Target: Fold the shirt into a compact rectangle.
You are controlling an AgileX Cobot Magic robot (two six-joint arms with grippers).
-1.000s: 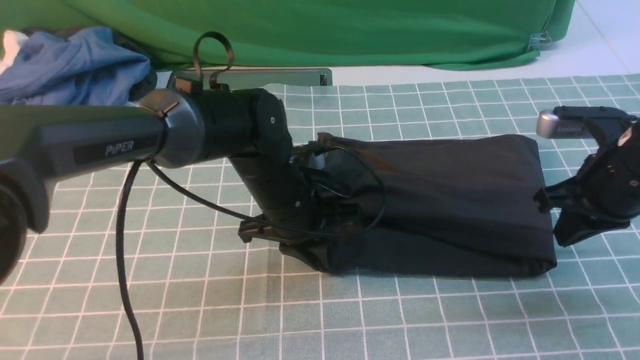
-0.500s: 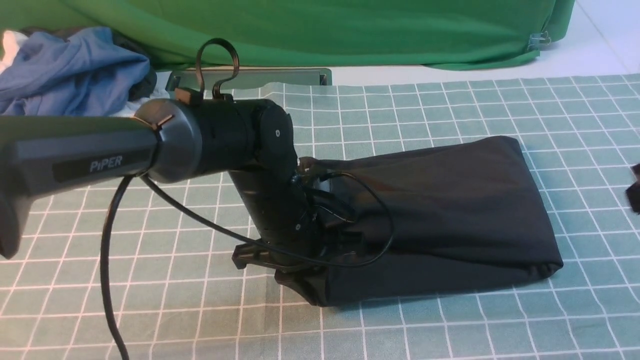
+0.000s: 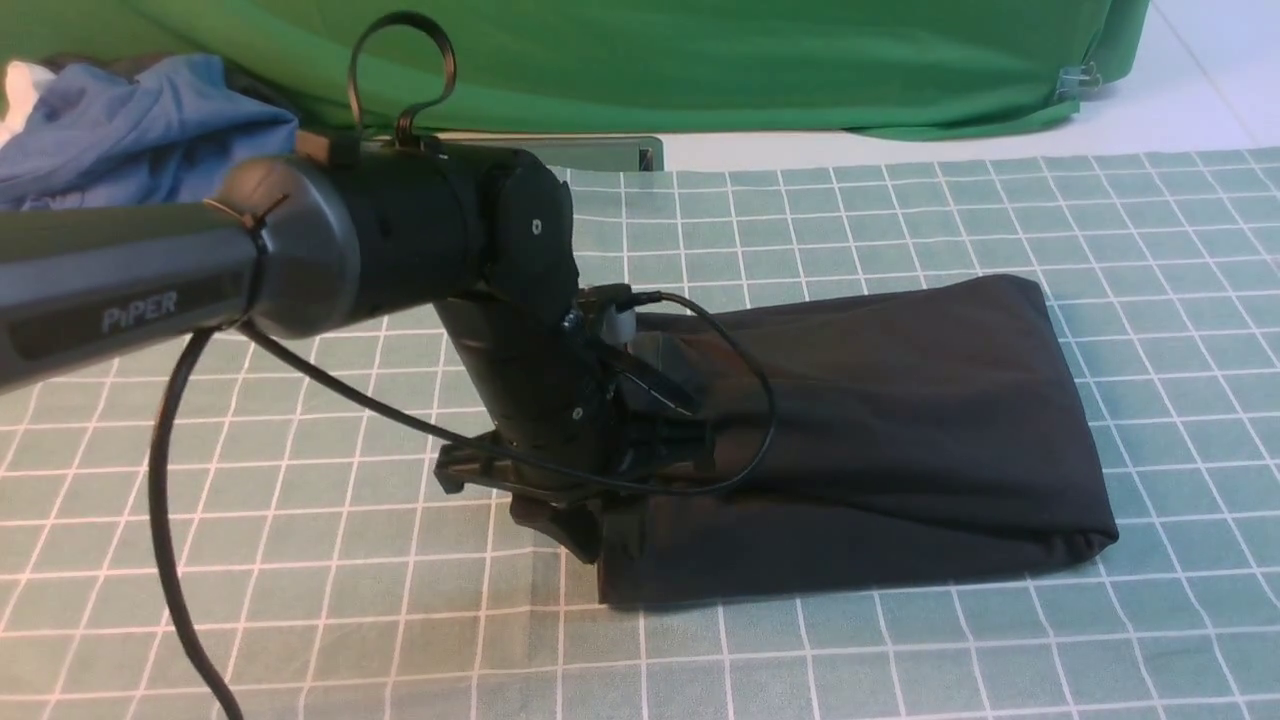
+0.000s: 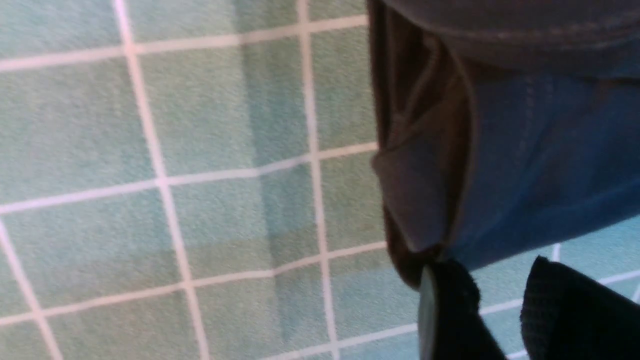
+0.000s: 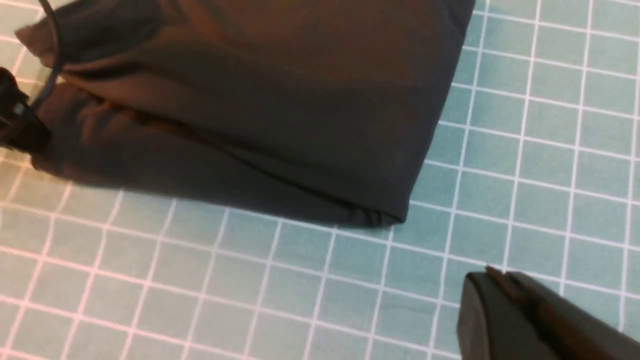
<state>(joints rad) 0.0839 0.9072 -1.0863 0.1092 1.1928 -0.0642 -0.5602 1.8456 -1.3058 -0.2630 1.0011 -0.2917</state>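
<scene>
I see the shirt (image 3: 880, 430) lying folded into a thick black bundle on the checked green cloth (image 3: 300, 600) that covers the desk, right of centre in the front view, its far right corner angled away from me. My left end effector (image 3: 585, 520) sits down at the bundle's left end. In the left wrist view its fingers (image 4: 450, 310) stand apart with cloth showing in the gap between them, and the shirt's edge (image 4: 425, 165) meets the tip of one finger. I count the left end effector as open, with no fabric pinched.

My right end effector (image 5: 505, 300) is out of the front view. Its wrist camera shows the two jaw tips pressed together with nothing between them, above bare cloth, near the shirt's (image 5: 260, 100) rounded corner but clear of it.

At the back left of the desk lies a heap of blue garments (image 3: 140, 130), with a green backdrop (image 3: 700, 60) behind.
</scene>
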